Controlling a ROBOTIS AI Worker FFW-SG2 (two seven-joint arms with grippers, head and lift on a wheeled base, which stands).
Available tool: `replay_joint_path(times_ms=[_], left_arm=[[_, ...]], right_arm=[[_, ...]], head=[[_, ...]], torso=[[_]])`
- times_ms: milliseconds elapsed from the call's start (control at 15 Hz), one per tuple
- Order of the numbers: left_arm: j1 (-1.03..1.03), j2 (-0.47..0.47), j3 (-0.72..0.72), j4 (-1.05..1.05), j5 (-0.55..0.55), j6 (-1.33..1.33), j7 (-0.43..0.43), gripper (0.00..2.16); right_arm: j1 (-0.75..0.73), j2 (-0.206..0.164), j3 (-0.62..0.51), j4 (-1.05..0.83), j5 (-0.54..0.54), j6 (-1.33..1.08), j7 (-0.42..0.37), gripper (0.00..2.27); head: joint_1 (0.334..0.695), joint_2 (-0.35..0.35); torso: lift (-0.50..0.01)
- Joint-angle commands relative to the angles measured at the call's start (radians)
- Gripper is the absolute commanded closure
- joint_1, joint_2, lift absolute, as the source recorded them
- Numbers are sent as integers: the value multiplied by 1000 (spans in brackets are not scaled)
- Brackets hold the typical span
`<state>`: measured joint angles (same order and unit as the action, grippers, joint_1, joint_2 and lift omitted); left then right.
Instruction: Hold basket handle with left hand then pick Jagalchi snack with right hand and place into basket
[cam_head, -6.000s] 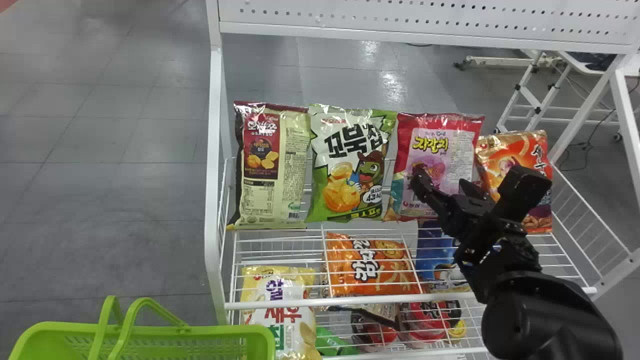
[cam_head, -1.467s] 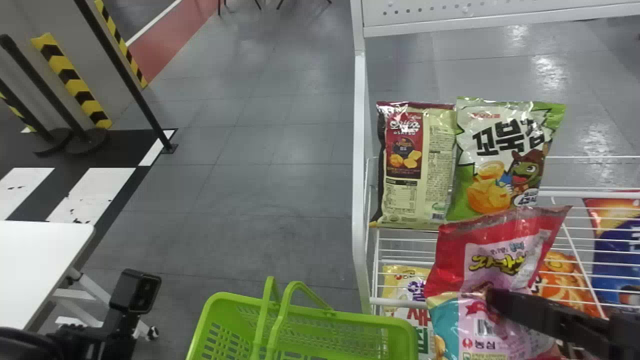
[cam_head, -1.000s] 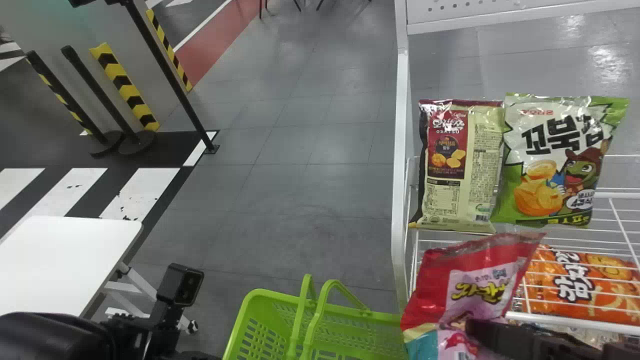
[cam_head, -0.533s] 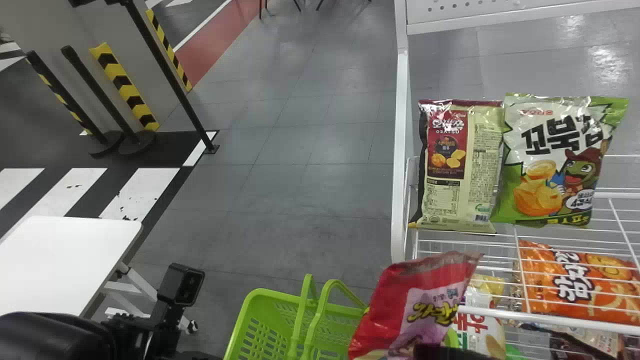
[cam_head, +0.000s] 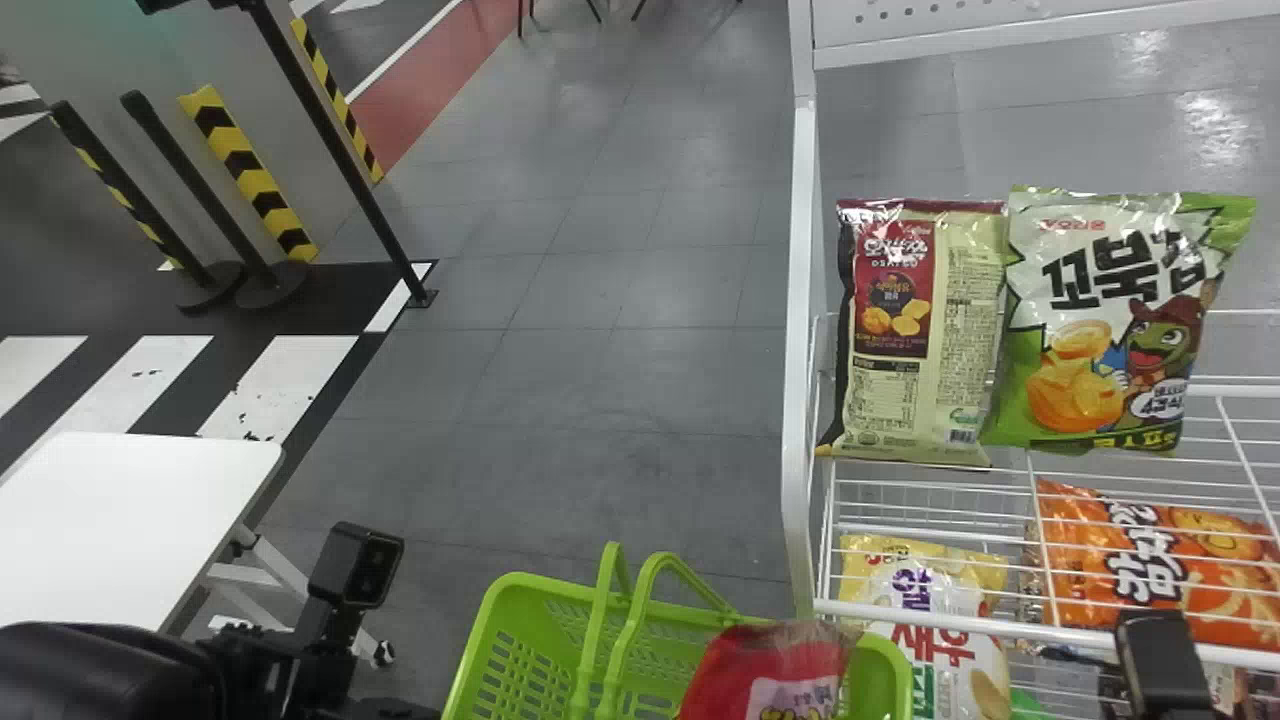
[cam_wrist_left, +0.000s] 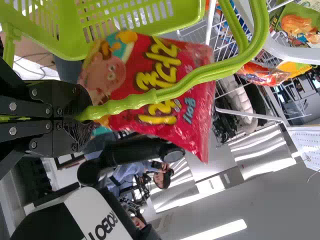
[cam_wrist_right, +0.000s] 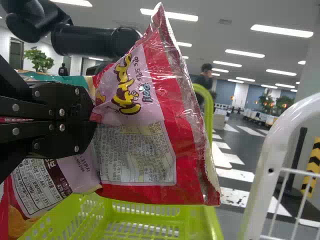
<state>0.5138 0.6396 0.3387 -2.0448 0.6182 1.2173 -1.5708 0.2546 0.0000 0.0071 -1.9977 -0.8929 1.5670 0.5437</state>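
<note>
At the head view's bottom left stands my left gripper (cam_head: 375, 710), its fingertips hidden there; in the left wrist view my left gripper (cam_wrist_left: 82, 112) is shut on the green basket handle (cam_wrist_left: 185, 82). The red and pink Jagalchi bag (cam_head: 770, 675) shows at the bottom edge, over the right part of the green basket (cam_head: 530, 600). My right arm's black wrist part (cam_head: 1160, 665) is at the bottom right. In the right wrist view my right gripper (cam_wrist_right: 92, 114) is shut on the Jagalchi bag (cam_wrist_right: 175, 135), with the basket (cam_wrist_right: 145, 225) beneath it.
The white wire rack (cam_head: 800, 350) stands right of the basket, holding a cream and maroon bag (cam_head: 905, 330) and a green bag (cam_head: 1120, 320). On its lower level lie an orange bag (cam_head: 1160, 570) and a yellow one (cam_head: 925, 590). A white table (cam_head: 130, 520) is at the left.
The head view has turned left. My right gripper, earlier at the Jagalchi bag on the rack, has carried it left and down over the basket. The left arm stays nearly still in the latest frames.
</note>
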Motion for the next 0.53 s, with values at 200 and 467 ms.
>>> replay_joint_path(times_ms=[200, 467], left_arm=[[-1, 2, 0, 5, 0, 0, -10, 2148], [-1, 5, 0, 8, 0, 0, -10, 2148]], right_arm=[[-3, 1, 56, 30, 111, -52, 21, 451], [-20, 1, 110, 63, 181, -163, 19, 26]], head=[[695, 350], [695, 350]], torso=[[-9], [-9]])
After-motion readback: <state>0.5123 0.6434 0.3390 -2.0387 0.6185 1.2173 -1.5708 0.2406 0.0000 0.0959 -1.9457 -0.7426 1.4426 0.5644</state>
